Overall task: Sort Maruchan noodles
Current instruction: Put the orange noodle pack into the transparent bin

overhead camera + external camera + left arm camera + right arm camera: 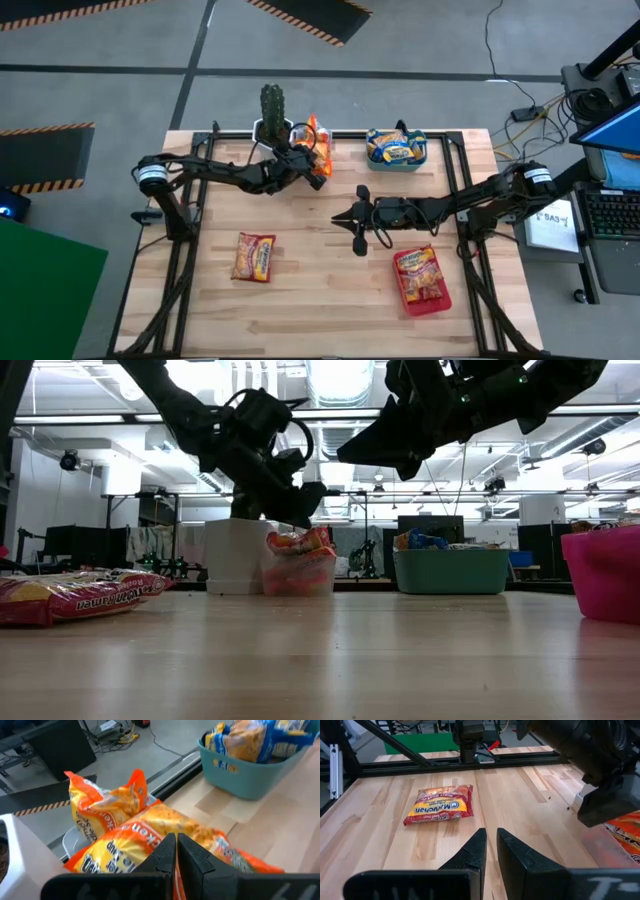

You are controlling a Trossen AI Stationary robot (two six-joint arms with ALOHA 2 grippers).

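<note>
Left end effector [318, 172] shut, empty, just above the orange Maruchan noodles packets in the clear bin [318, 135] at the desk's far edge. Right end effector [345, 216] nearly closed, empty, mid-desk. Red packet [254, 256] lying loose toward the near left corner. Probably light, crinkly, slippery, brittle inside; best pinched at a sealed edge, gently.

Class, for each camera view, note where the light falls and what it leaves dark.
Low view: the bright ceiling lights behind it leave the left gripper a dark silhouette. Right wrist view: the red-and-yellow crinkly noodle packet lies evenly lit on the pale wooden table. High view: flat light, no strong shadows.
</note>
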